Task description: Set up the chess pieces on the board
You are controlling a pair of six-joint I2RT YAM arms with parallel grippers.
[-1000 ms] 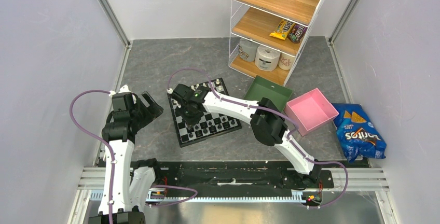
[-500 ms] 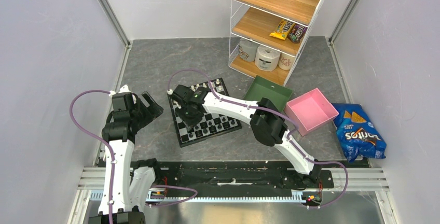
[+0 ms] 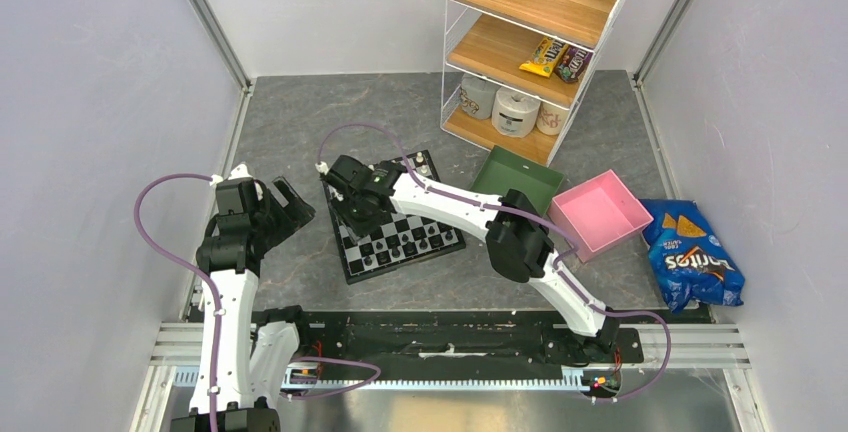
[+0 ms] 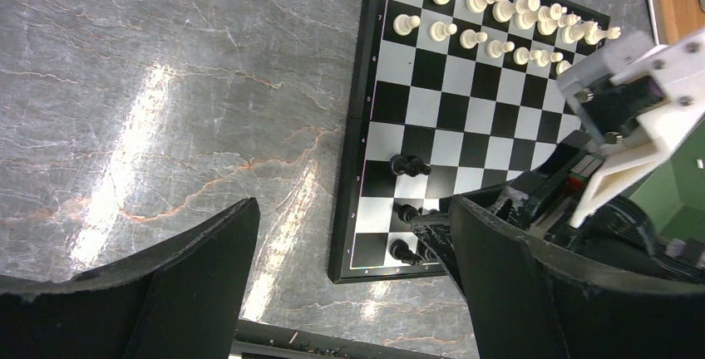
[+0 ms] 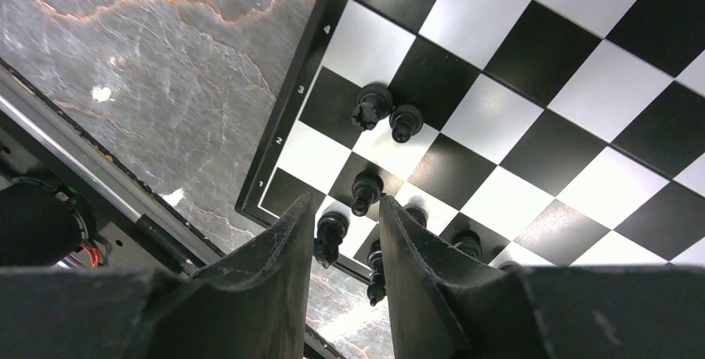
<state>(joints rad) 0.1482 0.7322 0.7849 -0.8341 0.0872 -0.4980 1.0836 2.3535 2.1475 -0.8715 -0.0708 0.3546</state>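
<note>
Item: chess pieces, black (image 5: 366,190) and cream-white (image 4: 470,39), tiny figurines, each narrower than one square.
Location, black: on the board (image 5: 499,68), in the rows straight below and just ahead of the right gripper (image 5: 345,209). Two stand close together, perhaps touching, a little further ahead of its tips.
Location, white: in two rows at the end of the board farthest from the left gripper (image 4: 353,209).
Right gripper: over the board's near corner, fingers parted by a narrow gap. No piece is clamped between them.
Left gripper: spread wide and empty, above the bare table beside the board's edge.
Weight: judged very light.
Stiffness: judged rigid and not fragile.
Surface: glossy, likely slippery between the pads.
Stability: small base, so easily toppled by a brush from a finger.
Hold: at the waist or head, from above, with the fingers straddling a single piece.
Caution: neighbours stand close, so the descent needs a slim opening.
</note>
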